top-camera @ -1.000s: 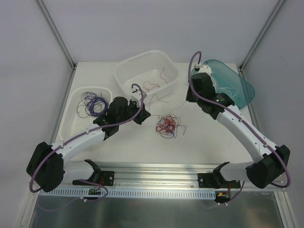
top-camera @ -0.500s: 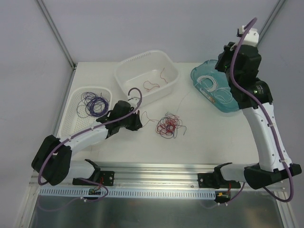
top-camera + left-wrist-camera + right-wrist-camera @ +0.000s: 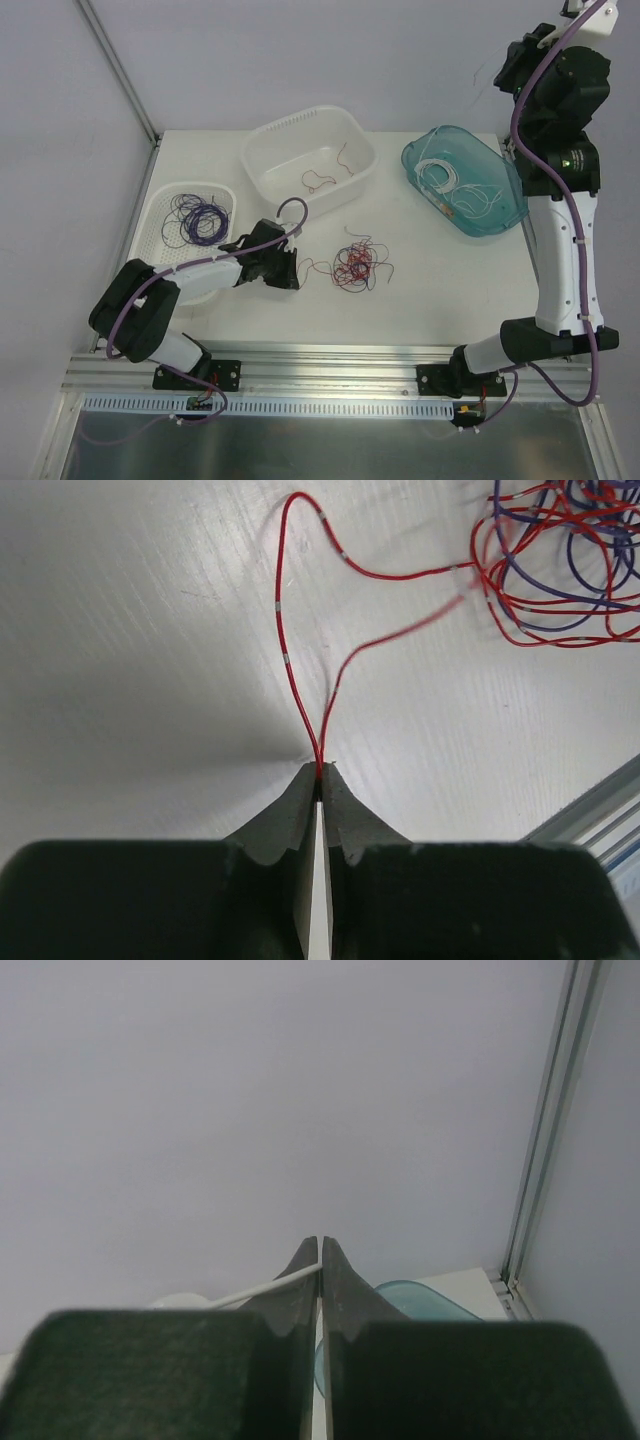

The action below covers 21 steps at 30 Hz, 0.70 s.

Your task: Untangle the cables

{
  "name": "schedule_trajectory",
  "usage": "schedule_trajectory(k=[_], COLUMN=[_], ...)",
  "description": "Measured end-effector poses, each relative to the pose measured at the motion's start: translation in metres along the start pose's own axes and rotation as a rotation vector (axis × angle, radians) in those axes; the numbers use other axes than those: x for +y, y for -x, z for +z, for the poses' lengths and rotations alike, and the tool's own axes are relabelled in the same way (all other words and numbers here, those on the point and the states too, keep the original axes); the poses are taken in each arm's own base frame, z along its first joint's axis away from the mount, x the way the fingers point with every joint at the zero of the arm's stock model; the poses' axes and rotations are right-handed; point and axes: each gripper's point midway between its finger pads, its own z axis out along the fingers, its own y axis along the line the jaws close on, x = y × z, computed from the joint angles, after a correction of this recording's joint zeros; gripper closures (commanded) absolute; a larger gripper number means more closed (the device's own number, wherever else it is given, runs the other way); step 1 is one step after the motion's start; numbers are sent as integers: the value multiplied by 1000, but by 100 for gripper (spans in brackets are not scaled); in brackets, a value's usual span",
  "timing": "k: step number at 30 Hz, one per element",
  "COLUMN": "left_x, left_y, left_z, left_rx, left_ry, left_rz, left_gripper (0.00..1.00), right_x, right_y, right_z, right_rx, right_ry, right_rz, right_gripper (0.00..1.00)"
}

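In front of the white tub [image 3: 255, 165] holding red cables [image 3: 318, 182], the left gripper [image 3: 320, 770] pinches a red strand [image 3: 283, 630] of the red-and-purple tangle [image 3: 355, 265], left of the tub a basket [image 3: 160, 255] holds purple cables [image 3: 200, 220], and right of it a teal bin [image 3: 505, 195] holds white cables [image 3: 445, 180], the right gripper [image 3: 320, 1250] nipping a white cable [image 3: 265, 1288].

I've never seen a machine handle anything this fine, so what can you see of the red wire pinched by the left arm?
The red wire is hair-thin, with tiny pale bands spaced along it. The left arm's fingers are shut on it, and two strands leave the pinch. One climbs, curls over and runs right into the tangle of red and purple wires; the other bends toward the same tangle and looks blurred. Below it lies the white table; whether they touch is unclear.
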Motion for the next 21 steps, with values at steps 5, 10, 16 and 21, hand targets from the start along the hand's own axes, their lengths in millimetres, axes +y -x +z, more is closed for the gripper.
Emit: schedule_trajectory(k=[5,10,16,21], left_x=[5,4,1,-4], left_y=[-13,-8,-2,7], left_z=[8,10,9,5], left_rx=[65,78,72,54], left_ry=[22,28,28,19], left_rz=[-44,-60,-56,-44], left_gripper=[95,89,65,42], right_x=[-8,-22,-42,-68], right_y=[25,55,64,22], right_z=[13,18,32,58], right_rx=[-87,-191,-245,-176], right_ry=[0,-8,-41,-100], right_rz=[15,29,21,-3], right_gripper=[99,99,99,99])
